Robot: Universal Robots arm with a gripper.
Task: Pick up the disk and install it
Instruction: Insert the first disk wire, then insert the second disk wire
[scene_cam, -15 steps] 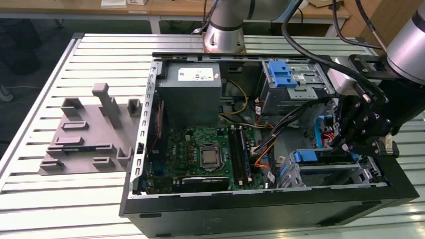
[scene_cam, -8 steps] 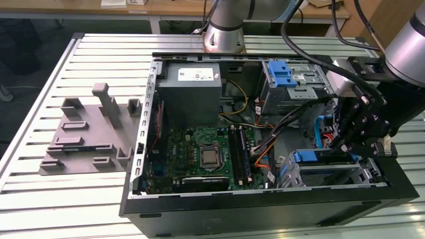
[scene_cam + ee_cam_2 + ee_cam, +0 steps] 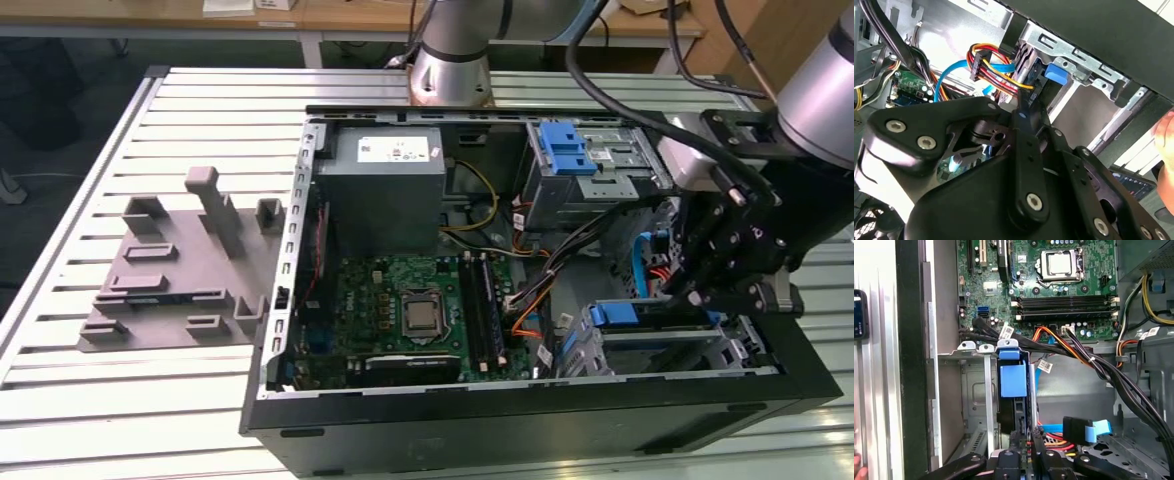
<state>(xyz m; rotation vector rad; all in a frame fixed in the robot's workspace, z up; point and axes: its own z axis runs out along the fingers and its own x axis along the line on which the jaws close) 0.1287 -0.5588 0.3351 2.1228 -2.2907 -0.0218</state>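
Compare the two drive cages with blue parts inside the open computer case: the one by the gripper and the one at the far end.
In the exterior view, the near drive cage sits beside the gripper and shows blue plastic on its drive, while the far drive cage stands apart from the gripper and carries a blue latch on top. Both are grey metal cages along the same side of the computer case.

matt black metal claw [image 3: 1019,107], glossy blue plastic on the disk [image 3: 1013,381], dull grey sheet-metal drive cage [image 3: 974,390]
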